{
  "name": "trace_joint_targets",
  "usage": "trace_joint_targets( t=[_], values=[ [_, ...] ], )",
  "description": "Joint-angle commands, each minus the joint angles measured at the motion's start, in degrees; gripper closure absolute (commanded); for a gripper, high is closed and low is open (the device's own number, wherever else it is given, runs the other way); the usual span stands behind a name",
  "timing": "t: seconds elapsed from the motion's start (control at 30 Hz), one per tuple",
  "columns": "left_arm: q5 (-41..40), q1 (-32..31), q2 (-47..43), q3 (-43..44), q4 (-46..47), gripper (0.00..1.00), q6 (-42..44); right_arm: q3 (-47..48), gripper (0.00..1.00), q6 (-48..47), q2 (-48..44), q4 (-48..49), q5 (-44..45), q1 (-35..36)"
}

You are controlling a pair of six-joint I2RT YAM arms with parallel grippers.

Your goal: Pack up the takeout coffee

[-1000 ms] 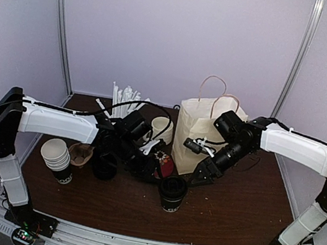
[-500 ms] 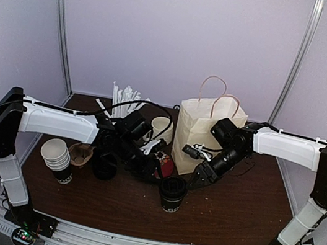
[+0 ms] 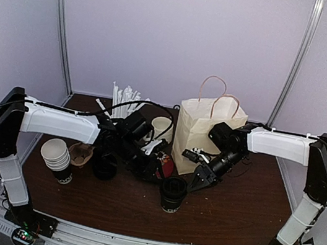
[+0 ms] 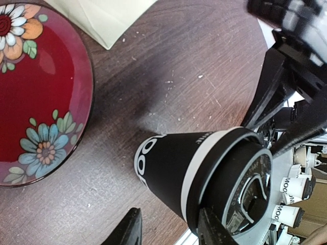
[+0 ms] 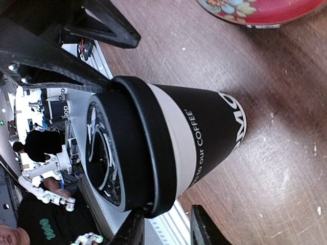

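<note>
A black paper cup with a black lid and white lettering [image 3: 172, 193] stands upright on the brown table near the front middle. It fills the left wrist view [image 4: 199, 173] and the right wrist view [image 5: 168, 138]. My left gripper [image 3: 157, 170] [image 4: 171, 232] is open just left of the cup, one finger [image 4: 214, 229] by the lid rim. My right gripper [image 3: 195, 179] [image 5: 166, 229] is open just right of it, one finger [image 5: 134, 229] by the lid rim. A second black cup [image 3: 104, 167] stands under my left arm, partly hidden.
A cream paper bag with handles [image 3: 203, 126] stands open behind the right gripper. A red flowered bowl [image 3: 166, 164] [image 4: 36, 97] lies behind the cup. A cream mug [image 3: 162, 125], straws [image 3: 123, 98] and stacked white cups [image 3: 56, 155] stand at the left and back.
My right arm has moved down, bringing its gripper close beside the lidded cup. My left arm and the cup have hardly moved.
</note>
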Motion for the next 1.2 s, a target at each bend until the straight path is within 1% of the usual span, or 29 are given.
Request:
trace_joint_targets(
  t=[0.0,0.1,0.17,0.23,0.3,0.4,0.53,0.73,0.93,1.03,1.17],
  values=[
    [-6.65,-0.60,3.18,-2.06,-7.49,0.64,1.25,-1.78,0.73,1.48,6.36,2.51,20.24,0.78],
    [-14.21,-0.56,5.03,-2.73,-11.42,0.67,3.41,-1.54,0.78,1.50,8.83,1.37,26.38,0.96],
    [-17.61,-0.47,8.18,-2.20,-15.15,0.69,5.07,-0.34,0.79,1.34,10.41,0.48,27.60,0.88],
    [-17.38,-0.63,10.03,-1.94,-16.63,0.72,5.63,1.29,0.81,0.89,11.39,-0.23,25.95,0.88],
    [-17.47,-1.25,9.09,-2.66,-15.25,0.72,5.64,2.55,0.82,-0.03,11.11,-0.57,22.50,0.92],
    [-19.38,-2.18,6.01,-2.04,-14.70,0.71,6.56,3.56,0.77,-2.19,8.70,-1.21,16.54,0.97],
    [-17.40,-4.35,-0.22,-2.32,-8.27,0.66,10.15,3.18,0.71,-4.31,3.13,-1.58,12.53,0.96],
    [-16.46,-7.75,-6.52,-0.92,-1.38,0.52,15.66,2.27,0.62,-6.51,-4.33,-1.57,10.31,0.96],
    [-19.15,-8.47,-12.70,-6.51,7.35,0.44,18.26,2.17,0.55,-9.73,-7.46,-2.80,9.73,0.94],
    [-19.68,-8.46,-13.59,-8.15,7.33,0.41,19.40,2.21,0.51,-11.54,-8.24,-3.01,11.24,0.97],
    [-20.78,-8.72,-15.02,-9.48,6.85,0.40,19.28,4.00,0.47,-14.63,-8.51,-4.58,12.98,1.28]
  ],
)
